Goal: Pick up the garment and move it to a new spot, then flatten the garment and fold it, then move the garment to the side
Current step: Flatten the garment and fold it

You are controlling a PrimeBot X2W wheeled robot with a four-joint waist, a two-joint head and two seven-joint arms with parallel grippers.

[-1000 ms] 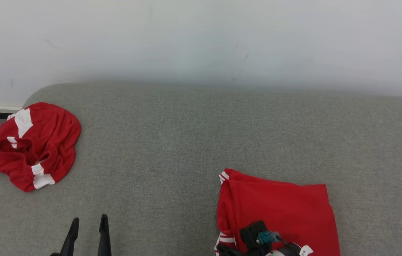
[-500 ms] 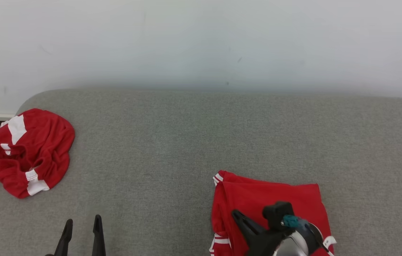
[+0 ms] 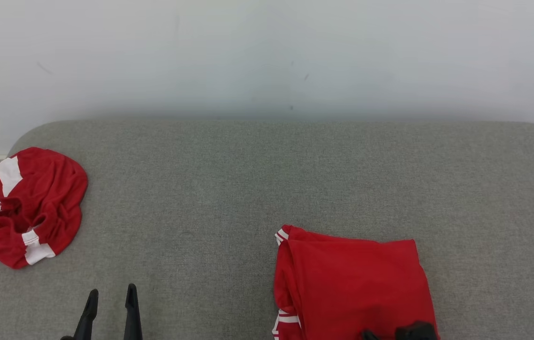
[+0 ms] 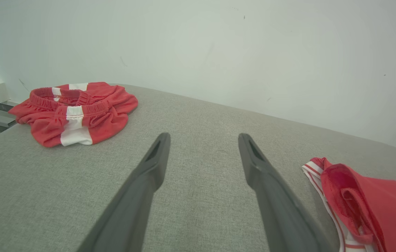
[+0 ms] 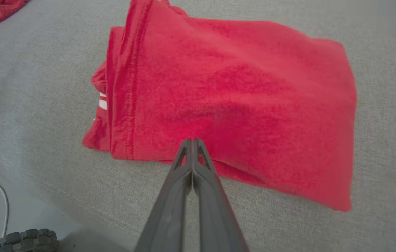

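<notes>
A grey woven cushion (image 3: 248,189) stretches before me under a plain white wall (image 3: 267,56). The folded red garment (image 3: 351,283) lies flat on the near right part of it. It forms a rough rectangle, with white-striped trim peeking out along its left edge. My right gripper (image 5: 191,140) has its two fingers pressed together with nothing between them. Seen from my right wrist, their tips sit over the garment's near edge, about midway along it, and I cannot tell whether they touch the cloth. My left gripper (image 3: 112,290) is well apart from the garment, over bare cushion at the near left, its jaws spread wide and empty. From my left wrist the garment's striped corner lies off to the right of those fingers. At the far left corner of the cushion, a crumpled pair of red and white shorts (image 3: 26,203) sits in a heap. Below the cushion's front edge, a thin white cable (image 5: 3,203) curves across the floor.
</notes>
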